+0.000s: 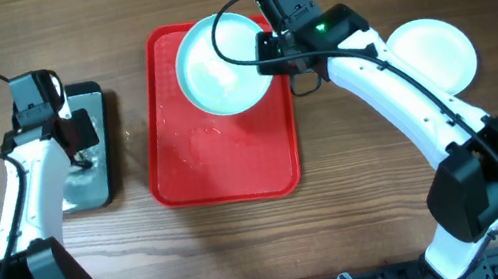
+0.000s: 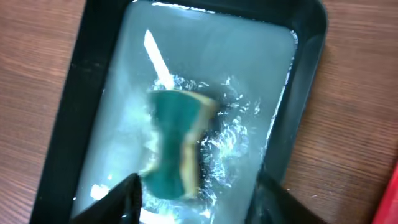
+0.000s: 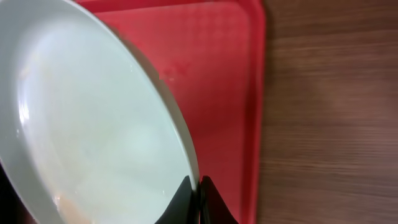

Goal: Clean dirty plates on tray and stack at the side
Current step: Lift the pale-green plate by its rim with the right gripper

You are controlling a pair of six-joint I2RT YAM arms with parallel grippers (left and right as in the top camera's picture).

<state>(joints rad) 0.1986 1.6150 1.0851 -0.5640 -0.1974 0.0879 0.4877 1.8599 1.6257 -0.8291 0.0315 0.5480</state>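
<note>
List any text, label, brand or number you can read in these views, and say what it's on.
None can be read.
Red tray, held plate, side plate, black tray, sponge: no lettering shows.
Left arm, right arm: no legible markings.
Only sign: a green light on the right arm, no text.

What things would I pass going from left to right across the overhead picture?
Black tray with a shiny wet base → red tray → white plate on the bare table at the far right.
</note>
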